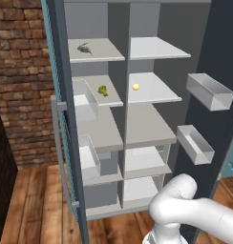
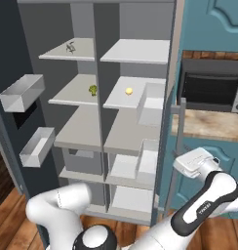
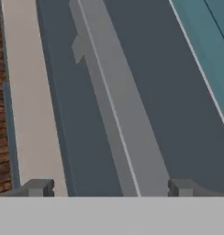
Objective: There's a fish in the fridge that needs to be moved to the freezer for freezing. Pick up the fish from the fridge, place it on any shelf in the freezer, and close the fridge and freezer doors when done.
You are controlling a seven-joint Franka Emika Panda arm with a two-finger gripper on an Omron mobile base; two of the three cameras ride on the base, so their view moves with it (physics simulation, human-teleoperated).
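The small, slender dark grey fish (image 1: 84, 48) lies on the flat pale grey top shelf (image 1: 109, 53) of the narrower, left-hand compartment of the tall slate-grey unit. Judging by its width and by the black panel (image 2: 24, 118) on the door beside it, this compartment is the freezer (image 1: 87, 21). The transfer therefore looks done, and the fish sits well back from the shelf's front edge, where a closing door should not touch it.

One shelf down in the same compartment sits a green broccoli floret (image 1: 103, 90). Across the divider, a small yellow ball (image 1: 135, 86) rests on a shelf of the wider fridge (image 1: 175, 24). Neither belongs to the task.

Both tall doors stand wide open, so closing them appears to be what remains. The freezer door (image 2: 13, 49) swings out to the left, its clear box-like door bins (image 2: 21, 93) facing inward.

The arm reaches round to the outer face of the plain slate-grey fridge door (image 3: 178, 114) on the right. There the hand view looks along the vertical grey bar handle (image 3: 118, 114).

The two-finger gripper (image 3: 110, 188) has its jaws spread wide and holds nothing. Its dark fingertips (image 3: 39, 187) stand either side of the bar without clasping it. That pose suits pushing or hooking the door towards the cabinet, which is most likely the step in hand.

The door needs to be pushed steadily through its swing so the hand does not slide off the bar. The freezer door then needs the same treatment.
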